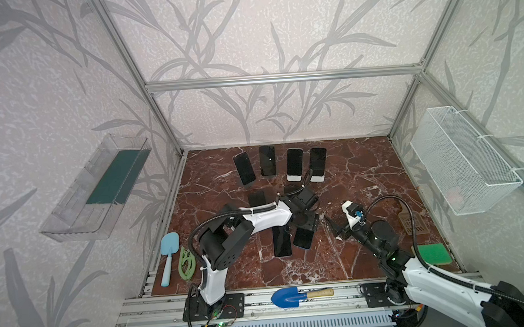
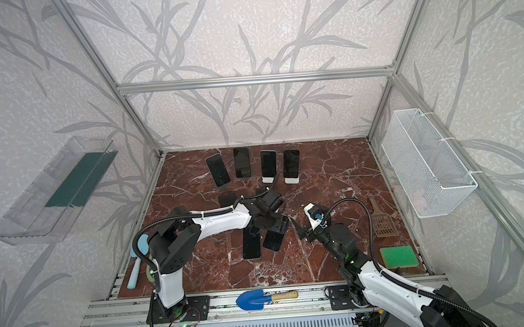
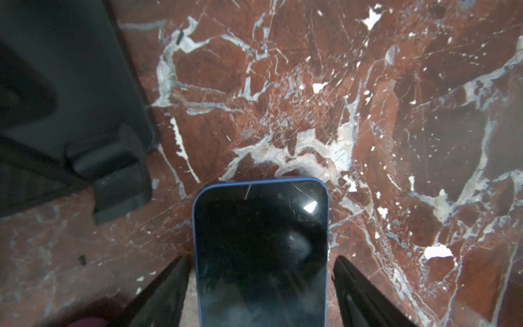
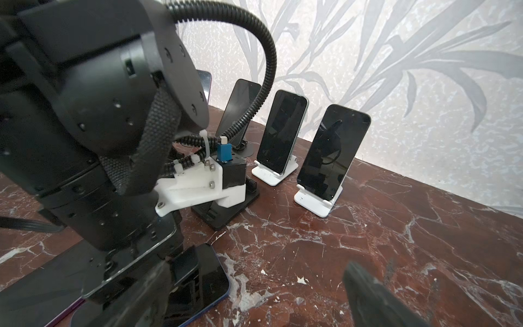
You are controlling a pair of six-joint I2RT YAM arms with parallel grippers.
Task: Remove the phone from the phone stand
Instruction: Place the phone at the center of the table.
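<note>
In both top views my left gripper (image 1: 304, 226) hangs low over the blue-cased phone (image 1: 304, 240). The phone lies flat on the counter (image 1: 365, 169) beside a second phone (image 1: 282, 241), well apart from the propped phones (image 1: 294, 163) at the back. My right gripper (image 1: 338, 228) sits near, spread and empty. In the left wrist view my fingers (image 3: 169, 286) stand off either long edge of the phone, released, with a sliver of counter showing on each side. The black stand (image 3: 85, 127) is just beside, apparently bare. To finish cleanly, I judge I should lift straight up with the fingers wide, so neither pad drags the case or knocks that stand. In the right wrist view the phone lies screen up under my left wrist. I would hold the right arm clear of it.
</note>
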